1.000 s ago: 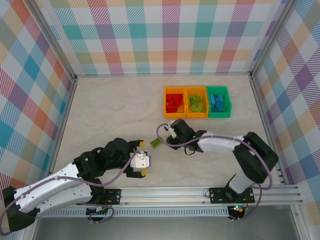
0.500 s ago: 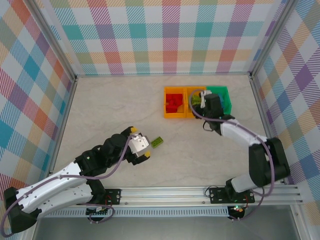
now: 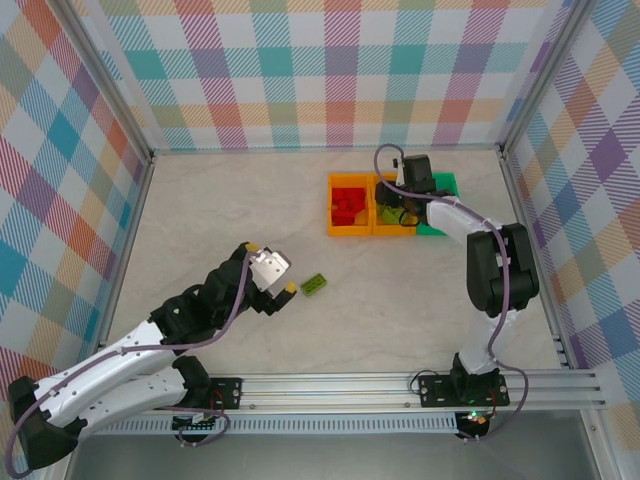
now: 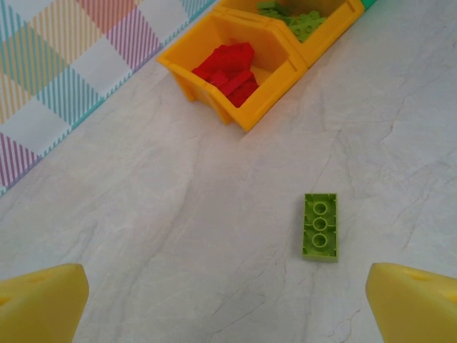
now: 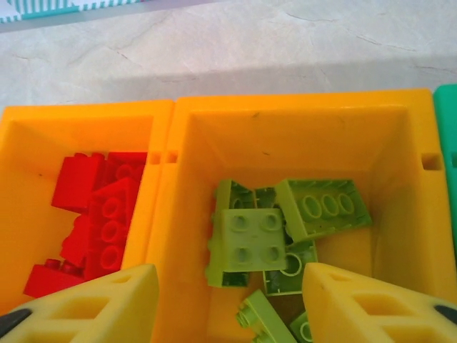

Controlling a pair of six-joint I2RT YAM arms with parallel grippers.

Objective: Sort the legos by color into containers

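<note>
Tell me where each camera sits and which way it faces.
Top external: above and behind the bases, looking down on the table; both arms show, left gripper by the loose lego, right gripper over the green-lego bin.
Left wrist: high above the table, facing forward past the loose lego toward the red-lego bin; its yellow fingertips at the bottom corners.
Right wrist: above the green-lego bin, looking down into it; its fingertips at the bottom edge.
Shared: both wrist views show the red-lego bin.

The right pincer (image 5: pixel 228 289) has swung from mid-table to above the middle orange bin (image 5: pixel 285 103) and spread apart.
</note>
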